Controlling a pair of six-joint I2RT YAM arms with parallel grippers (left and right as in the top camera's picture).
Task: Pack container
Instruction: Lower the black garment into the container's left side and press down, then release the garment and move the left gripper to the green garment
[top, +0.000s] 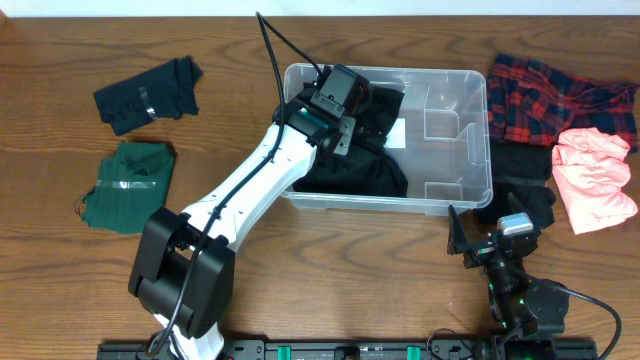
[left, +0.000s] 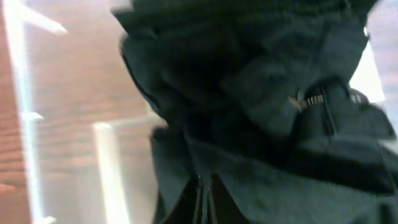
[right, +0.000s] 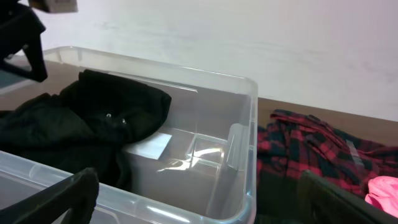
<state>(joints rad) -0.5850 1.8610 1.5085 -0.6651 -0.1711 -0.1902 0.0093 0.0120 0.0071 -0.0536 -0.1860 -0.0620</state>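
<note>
Black garment (left: 249, 93) heaped in left half of container (top: 455, 140), mid-table. Left gripper (left: 203, 198) over it, jaws pressed together; hold on cloth not discernible. Right gripper (top: 487, 243) near container's front corner, jaws spread wide, empty. White label (top: 397, 131) on base: print illegible.

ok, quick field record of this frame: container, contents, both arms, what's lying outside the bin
container: clear bin, mid-table, no lid
contents: black garment bunched in the left half; right half bare
left gripper: inside the bin over the black garment, jaws shut; grip on cloth unclear
right gripper: near the table's front edge, right of the bin, jaws open, empty
left of bin: navy garment, green garment
right of bin: red plaid garment, pink garment, dark garment
</note>
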